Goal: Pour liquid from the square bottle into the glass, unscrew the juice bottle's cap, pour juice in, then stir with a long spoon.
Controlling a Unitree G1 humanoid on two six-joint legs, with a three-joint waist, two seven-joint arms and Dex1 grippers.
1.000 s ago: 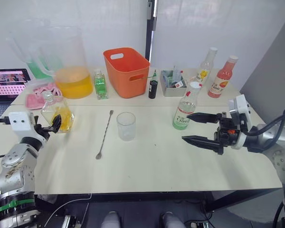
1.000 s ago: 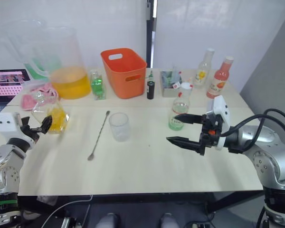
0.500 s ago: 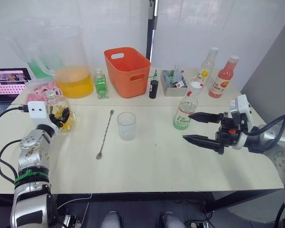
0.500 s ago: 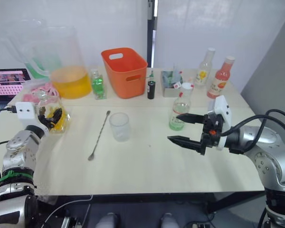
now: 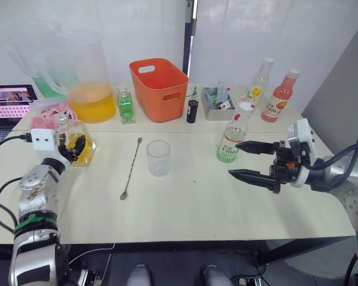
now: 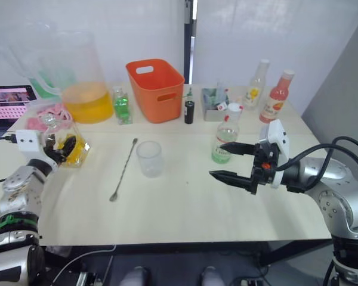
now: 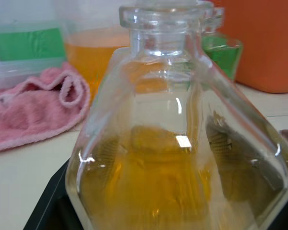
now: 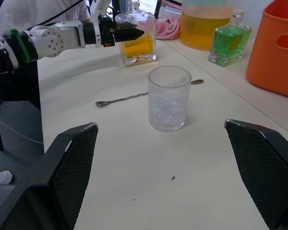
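Left gripper fingers straddling squat clear angular bottle of yellow-orange liquid, grip contact unclear; right gripper spread wide, small clear tumbler well ahead between fingertips.

Left edge, mid-height: left gripper, black fingers around the square bottle with yellow-orange liquid. Centre: empty glass, upright; long spoon just left of it, lying flat. Right of centre: juice bottle, white cap on. Right: right gripper, fingers spread wide, empty, beside the juice bottle
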